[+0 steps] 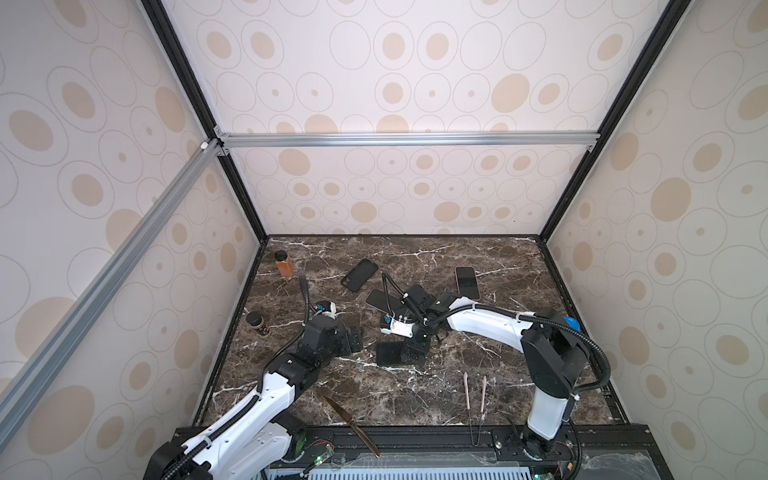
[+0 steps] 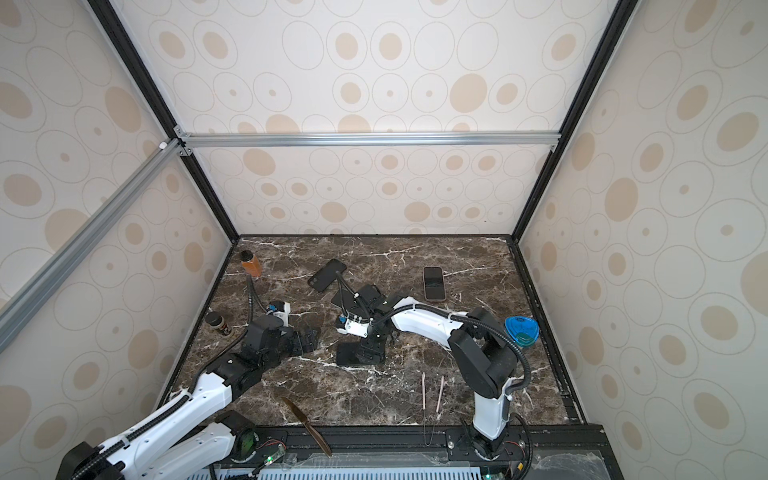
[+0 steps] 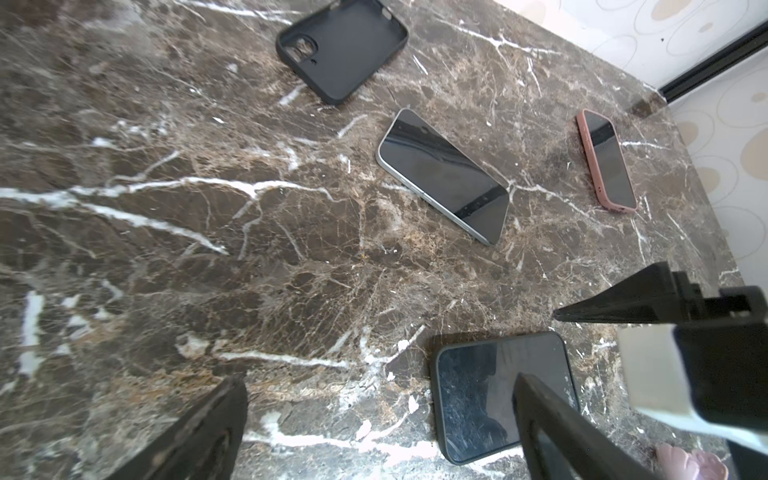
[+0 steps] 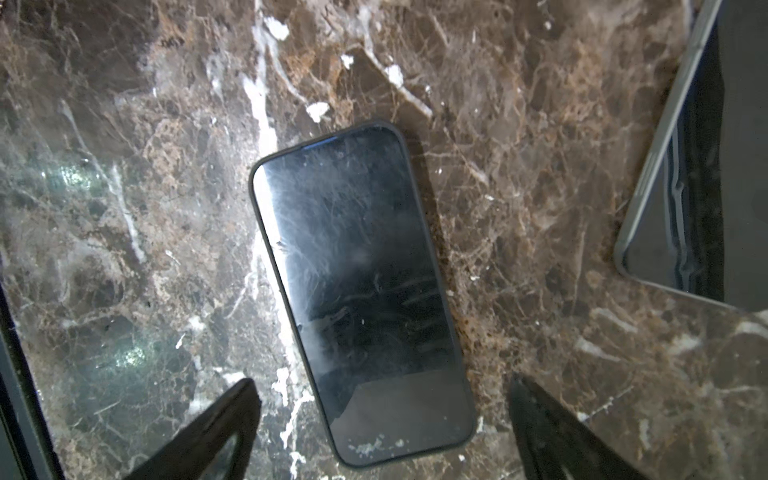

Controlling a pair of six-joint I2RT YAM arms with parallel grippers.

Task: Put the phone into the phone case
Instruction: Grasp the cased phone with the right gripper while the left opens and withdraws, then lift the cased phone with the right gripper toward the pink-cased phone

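Observation:
A phone seated in a black case [image 4: 361, 291] lies flat, screen up, on the marble table [image 1: 415, 399]; it also shows in a top view [image 1: 388, 354]. My right gripper [image 4: 382, 386] hangs over one end of it, open, its fingers either side and apart from it. My left gripper [image 3: 380, 384] is open beside that cased phone [image 3: 478, 395], holding nothing. An empty black phone case [image 3: 343, 45] lies further back, inside up. A bare silver-edged phone [image 3: 444, 174] rests between the case and the grippers.
A phone in a pink case [image 1: 467, 282] lies at the back right. An orange bottle [image 1: 284, 264] and a dark jar [image 1: 258, 323] stand by the left wall. A knife [image 1: 351, 424] and pink tongs [image 1: 476, 395] lie near the front edge.

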